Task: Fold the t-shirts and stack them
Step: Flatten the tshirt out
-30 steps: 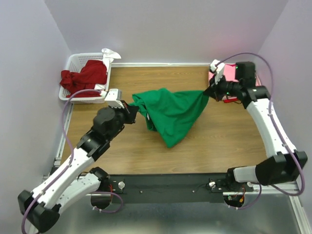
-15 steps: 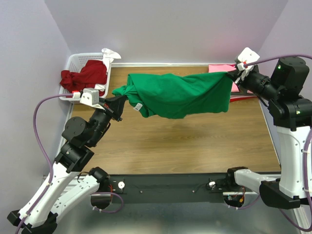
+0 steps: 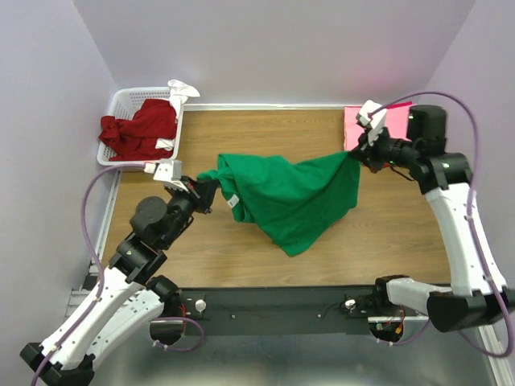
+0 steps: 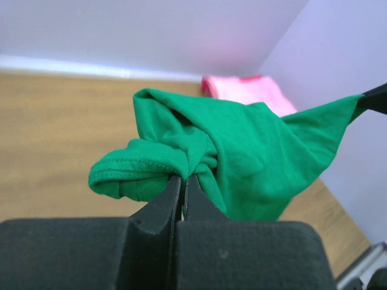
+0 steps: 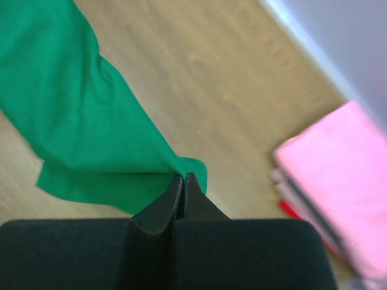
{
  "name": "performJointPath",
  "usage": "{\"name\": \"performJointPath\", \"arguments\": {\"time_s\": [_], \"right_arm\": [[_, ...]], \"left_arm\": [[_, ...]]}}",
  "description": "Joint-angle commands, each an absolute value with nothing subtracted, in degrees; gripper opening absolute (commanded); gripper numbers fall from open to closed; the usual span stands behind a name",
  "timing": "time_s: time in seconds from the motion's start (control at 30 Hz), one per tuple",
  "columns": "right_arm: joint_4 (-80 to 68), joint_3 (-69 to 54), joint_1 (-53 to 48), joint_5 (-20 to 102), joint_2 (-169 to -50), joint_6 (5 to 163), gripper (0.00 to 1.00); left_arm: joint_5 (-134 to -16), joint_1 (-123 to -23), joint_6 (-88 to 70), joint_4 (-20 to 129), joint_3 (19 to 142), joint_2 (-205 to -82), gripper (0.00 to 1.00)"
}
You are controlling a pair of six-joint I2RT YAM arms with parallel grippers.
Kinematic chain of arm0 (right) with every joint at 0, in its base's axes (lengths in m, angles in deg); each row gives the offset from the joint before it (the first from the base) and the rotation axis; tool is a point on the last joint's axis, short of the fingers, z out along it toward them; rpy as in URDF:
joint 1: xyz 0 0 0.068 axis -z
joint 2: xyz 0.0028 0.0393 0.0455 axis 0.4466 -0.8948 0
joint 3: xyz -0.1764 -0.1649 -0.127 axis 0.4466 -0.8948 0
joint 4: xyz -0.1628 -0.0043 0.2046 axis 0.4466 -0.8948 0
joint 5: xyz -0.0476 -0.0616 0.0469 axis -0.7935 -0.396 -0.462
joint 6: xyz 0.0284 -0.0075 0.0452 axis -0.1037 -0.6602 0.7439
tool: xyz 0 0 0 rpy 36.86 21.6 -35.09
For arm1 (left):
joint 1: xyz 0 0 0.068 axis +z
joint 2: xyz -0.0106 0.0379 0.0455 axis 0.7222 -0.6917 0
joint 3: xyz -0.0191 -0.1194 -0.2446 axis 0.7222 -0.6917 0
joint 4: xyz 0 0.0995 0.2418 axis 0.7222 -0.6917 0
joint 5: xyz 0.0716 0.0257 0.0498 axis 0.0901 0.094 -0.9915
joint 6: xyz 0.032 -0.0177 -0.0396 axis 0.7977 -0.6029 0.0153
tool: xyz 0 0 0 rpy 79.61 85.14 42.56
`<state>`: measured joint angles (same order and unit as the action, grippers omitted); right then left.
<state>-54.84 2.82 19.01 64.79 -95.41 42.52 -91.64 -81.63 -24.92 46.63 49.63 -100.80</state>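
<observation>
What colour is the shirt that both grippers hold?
Bright green shirt; top external view shows it best.

A robotics lab cell: plain lilac walls (image 3: 265,48) box in a wooden table (image 3: 386,233) and mounting rail (image 3: 273,305).

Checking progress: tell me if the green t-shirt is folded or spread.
Not folded: green t-shirt hangs bunched between left gripper and right gripper, each shut on an edge.

Green t-shirt (image 3: 294,197) no longer taut
</observation>
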Motion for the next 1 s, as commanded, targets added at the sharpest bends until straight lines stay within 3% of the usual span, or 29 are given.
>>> {"name": "performJointPath", "arguments": {"time_s": [0.0,0.13,0.2,0.33,0.5,0.57,0.6,0.7,0.97], "right_arm": [[-47.9,-4.7,18.8,68.8,-100.9,48.9,0.02],[-39.2,-8.2,18.8,64.1,-109.9,55.8,0.13],[-36.9,-6.7,18.7,59.0,-115.9,58.1,0.54],[-36.9,-4.6,18.8,57.0,-117.2,57.0,0.66],[-42.3,-13.2,16.7,72.9,-105.2,45.2,0.87],[-50.6,-18.8,9.3,78.8,-100.6,36.7,0.89],[-50.7,-20.8,9.3,79.1,-99.6,36.7,0.89],[-48.0,-29.9,-3.1,76.7,-97.8,40.2,0.87],[-42.9,-36.8,-12.6,65.3,-100.0,41.4,0.76]], "left_arm": [[-94.9,-81.9,-37.5,41.1,43.0,-100.7,0.0],[-97.6,-81.5,-42.5,43.2,34.9,-104.3,0.0],[-98.5,-79.9,-43.6,46.3,33.8,-107.5,0.04],[-97.7,-76.0,-41.1,50.0,34.2,-112.7,0.08],[-91.6,-71.0,-37.6,53.3,34.0,-116.5,0.07],[-90.1,-70.4,-36.9,55.0,33.1,-117.1,0.07],[-89.6,-70.1,-36.7,55.4,32.8,-117.3,0.07],[-88.2,-70.0,-36.5,55.9,32.3,-117.9,0.06],[-85.9,-69.8,-36.9,56.3,31.0,-117.4,0.05]]}}
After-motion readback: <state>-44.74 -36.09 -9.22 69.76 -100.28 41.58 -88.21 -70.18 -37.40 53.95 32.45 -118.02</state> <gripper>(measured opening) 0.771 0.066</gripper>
